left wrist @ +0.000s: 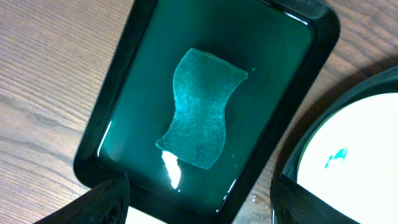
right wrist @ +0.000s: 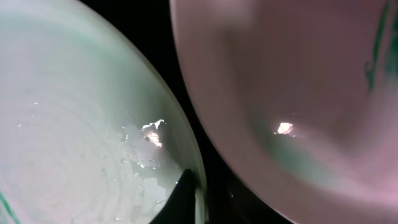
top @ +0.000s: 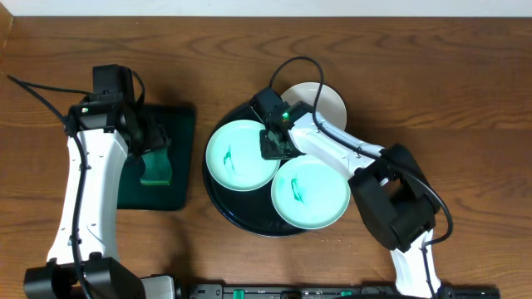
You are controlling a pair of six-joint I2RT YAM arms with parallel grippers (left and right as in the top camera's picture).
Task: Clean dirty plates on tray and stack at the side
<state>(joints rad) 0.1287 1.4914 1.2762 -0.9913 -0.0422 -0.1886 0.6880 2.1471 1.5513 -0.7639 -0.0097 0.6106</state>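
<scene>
Glossy black tray [top: 220, 201], wood-grain table [top: 465, 83]

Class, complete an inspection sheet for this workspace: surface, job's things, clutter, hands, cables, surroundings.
Surface: brown wooden table.
Job's things: black tray holds two teal-smeared plates, left plate and front plate; third plate, no smear seen, at its far rim.
Clutter: green tray holding a sponge.
Hands: left hand open above the sponge; right hand shut at the left plate's rim, grip unclear.
Cables: black cable at each arm.
Surroundings: pale strip beyond the table.
</scene>
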